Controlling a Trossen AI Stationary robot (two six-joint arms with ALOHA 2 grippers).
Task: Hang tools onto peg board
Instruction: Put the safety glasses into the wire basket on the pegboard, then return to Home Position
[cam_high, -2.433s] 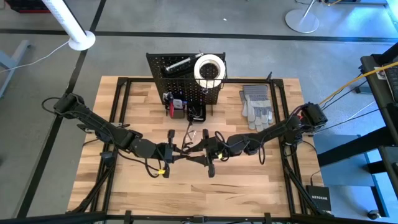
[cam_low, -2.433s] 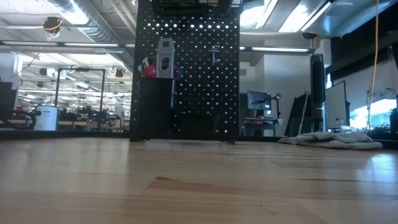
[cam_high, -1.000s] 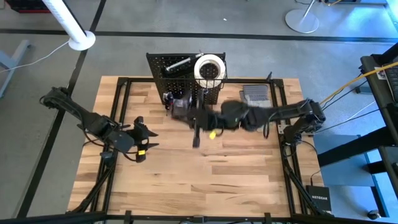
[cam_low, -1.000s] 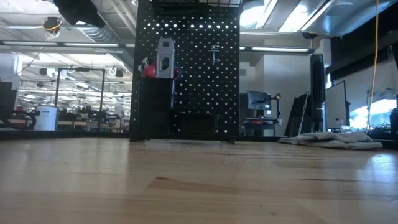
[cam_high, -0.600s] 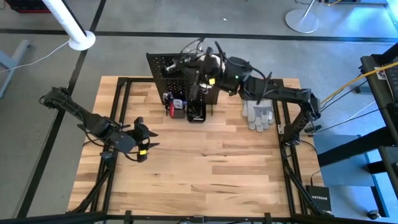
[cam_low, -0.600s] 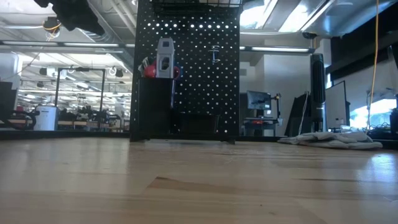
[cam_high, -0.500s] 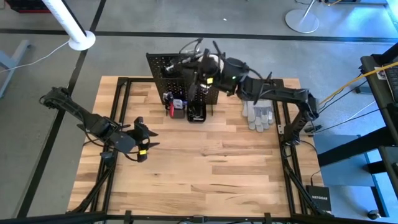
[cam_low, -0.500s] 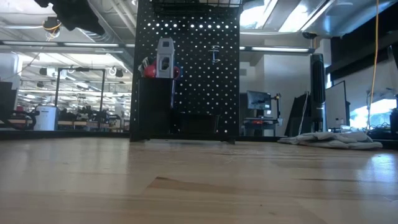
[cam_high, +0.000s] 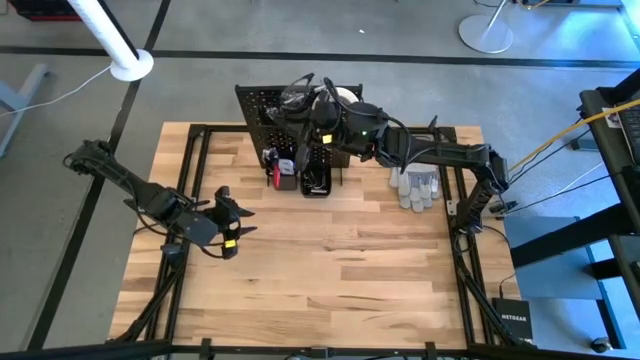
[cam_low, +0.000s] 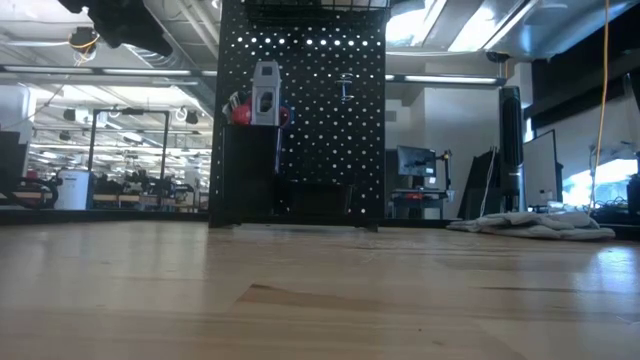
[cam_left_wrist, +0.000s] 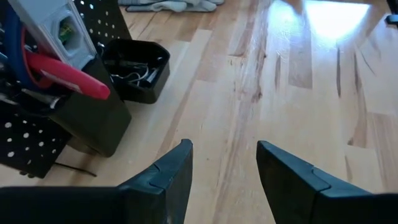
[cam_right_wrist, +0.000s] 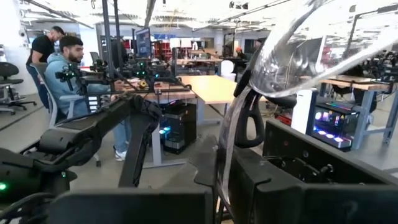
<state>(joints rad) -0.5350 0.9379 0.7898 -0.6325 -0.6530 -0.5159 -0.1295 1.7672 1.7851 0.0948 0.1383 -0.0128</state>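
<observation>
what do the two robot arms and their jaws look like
Both are dark, jointed arms with black cables looped along them. The left gripper carries a small yellow mark near its wrist and has two black, angular jaws. The right gripper is equally dark, with a yellow-green mark.

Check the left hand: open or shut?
Open. The left wrist view shows the left hand with its two fingers apart, bare table between them, holding nothing.

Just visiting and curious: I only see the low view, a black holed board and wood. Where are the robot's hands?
Observer: From above, the right gripper is up over the peg board's top edge.
Operator: Is it carrying something?
Observer: Yes, its wrist camera shows clear glasses pinched in it.
Operator: And the other one?
Observer: The left gripper hangs open and empty over the table's left side.
</observation>
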